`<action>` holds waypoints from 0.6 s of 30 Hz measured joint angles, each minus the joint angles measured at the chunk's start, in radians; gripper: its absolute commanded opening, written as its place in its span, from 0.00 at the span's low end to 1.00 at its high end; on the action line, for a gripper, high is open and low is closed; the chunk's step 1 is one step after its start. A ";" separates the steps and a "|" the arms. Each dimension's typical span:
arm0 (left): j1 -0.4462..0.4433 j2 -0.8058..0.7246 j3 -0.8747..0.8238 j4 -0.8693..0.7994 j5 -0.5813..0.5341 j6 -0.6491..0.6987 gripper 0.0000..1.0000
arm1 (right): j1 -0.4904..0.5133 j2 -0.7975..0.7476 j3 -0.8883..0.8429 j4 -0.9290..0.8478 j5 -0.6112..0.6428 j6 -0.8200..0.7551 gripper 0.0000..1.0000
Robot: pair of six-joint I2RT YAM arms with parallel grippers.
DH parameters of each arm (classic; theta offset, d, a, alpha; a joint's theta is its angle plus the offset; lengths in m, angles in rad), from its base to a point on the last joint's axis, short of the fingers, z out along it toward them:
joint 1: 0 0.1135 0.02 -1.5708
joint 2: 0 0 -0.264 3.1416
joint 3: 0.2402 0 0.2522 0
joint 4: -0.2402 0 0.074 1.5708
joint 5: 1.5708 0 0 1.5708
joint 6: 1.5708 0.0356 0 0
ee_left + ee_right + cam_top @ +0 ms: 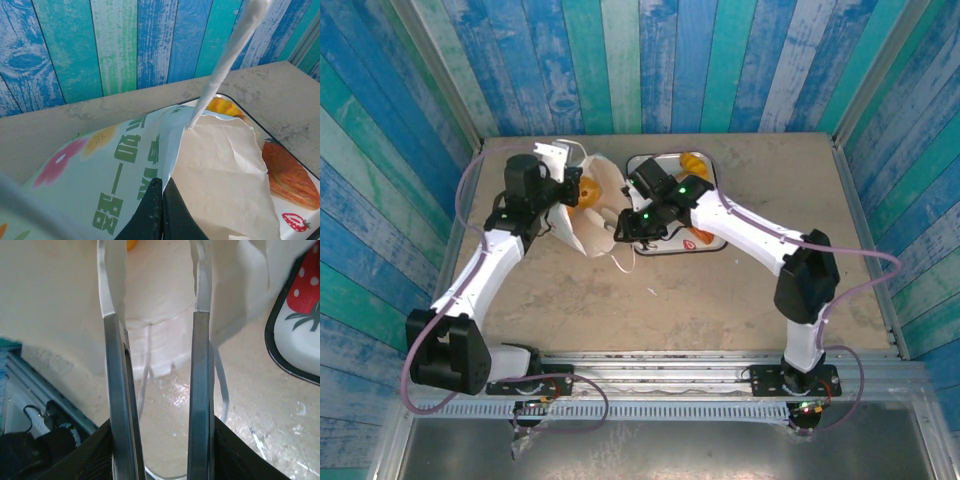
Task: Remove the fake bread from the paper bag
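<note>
Beside tray (pixel 270 340), left end effector (pixel 162 186) pinching paper bag (pixel 220 165), right end effector (pixel 161 440) grasping tongs (pixel 201 390).

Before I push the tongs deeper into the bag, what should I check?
1. Left gripper pinching the paper bag at its rim: ok.
2. Bag upright, mouth open toward the tongs: ok.
3. Right gripper clamped on the metal tongs: ok.
4. Tong tips apart with nothing between them: ok.
5. Fake bread inside the bag: ok, an orange piece shows in the mouth.
6. Free spot on the strawberry-print tray beside the croissant: cannot tell, much of it is hidden.
</note>
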 measured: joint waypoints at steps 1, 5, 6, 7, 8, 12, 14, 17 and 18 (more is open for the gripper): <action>0.000 -0.001 -0.007 0.009 0.005 -0.005 0.00 | 0.000 0.024 0.018 0.003 0.003 0.003 0.47; 0.000 -0.002 -0.027 0.040 0.022 -0.035 0.00 | 0.000 0.119 0.096 0.020 0.018 0.025 0.49; 0.000 -0.002 -0.031 0.049 0.024 -0.045 0.00 | 0.000 0.141 0.114 0.027 0.021 0.032 0.49; 0.000 -0.002 -0.038 0.059 0.025 -0.055 0.00 | 0.000 0.162 0.129 0.033 0.022 0.040 0.49; 0.000 -0.002 -0.043 0.065 0.026 -0.061 0.00 | 0.000 0.176 0.142 0.037 0.023 0.045 0.49; 0.000 -0.004 -0.074 0.097 0.026 -0.089 0.00 | 0.000 0.241 0.200 0.069 0.021 0.079 0.49; 0.000 -0.007 -0.082 0.100 0.026 -0.098 0.00 | -0.003 0.260 0.215 0.086 0.018 0.096 0.49; 0.001 -0.014 -0.087 0.104 0.024 -0.106 0.00 | -0.009 0.283 0.226 0.124 0.002 0.126 0.48; 0.001 -0.014 -0.087 0.104 0.023 -0.108 0.00 | -0.011 0.292 0.235 0.129 -0.005 0.132 0.48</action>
